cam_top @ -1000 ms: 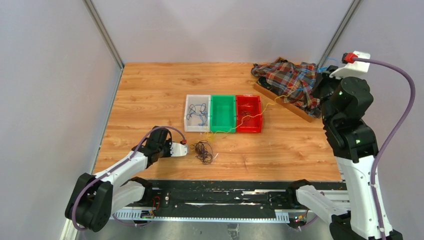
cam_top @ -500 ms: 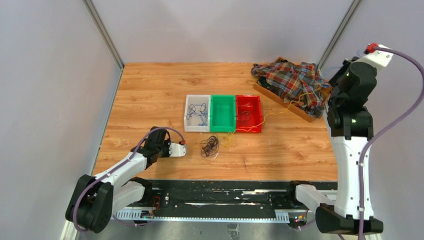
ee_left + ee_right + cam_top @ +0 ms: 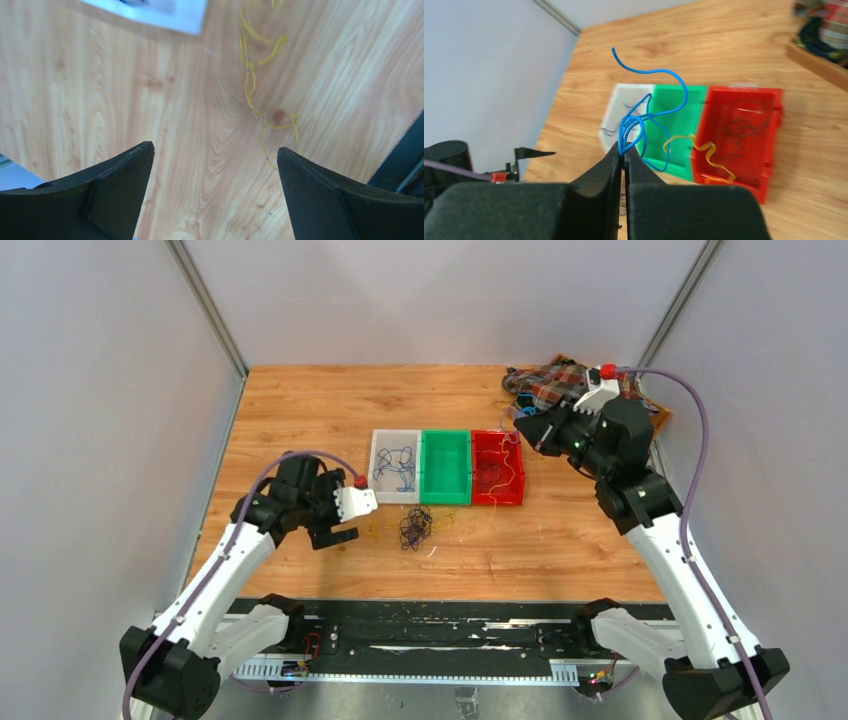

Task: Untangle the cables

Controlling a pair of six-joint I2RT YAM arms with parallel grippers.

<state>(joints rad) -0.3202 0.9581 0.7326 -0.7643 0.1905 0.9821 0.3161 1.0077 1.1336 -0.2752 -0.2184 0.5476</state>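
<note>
A dark clump of cables (image 3: 415, 527) lies on the table in front of the bins, with yellow strands (image 3: 385, 527) spread beside it. My left gripper (image 3: 340, 525) hovers just left of the clump. It is open and empty (image 3: 214, 149), with a yellow cable (image 3: 248, 80) on the wood below it. My right gripper (image 3: 520, 428) hangs above the far corner of the red bin (image 3: 497, 497). It is shut (image 3: 625, 150) on a looped blue cable (image 3: 630, 121). A wavy yellow cable (image 3: 704, 150) shows below the blue one, over the bins.
Three small bins stand in a row mid-table: white (image 3: 376, 465) with blue cables, green (image 3: 446, 499), and red with dark cables. A plaid cloth (image 3: 555, 380) lies in a wooden tray at the back right. Walls close in on both sides.
My left gripper has opened and risen toward the white bin. The right arm swung in from the back right to above the red bin. The dark clump slid toward the bins.
</note>
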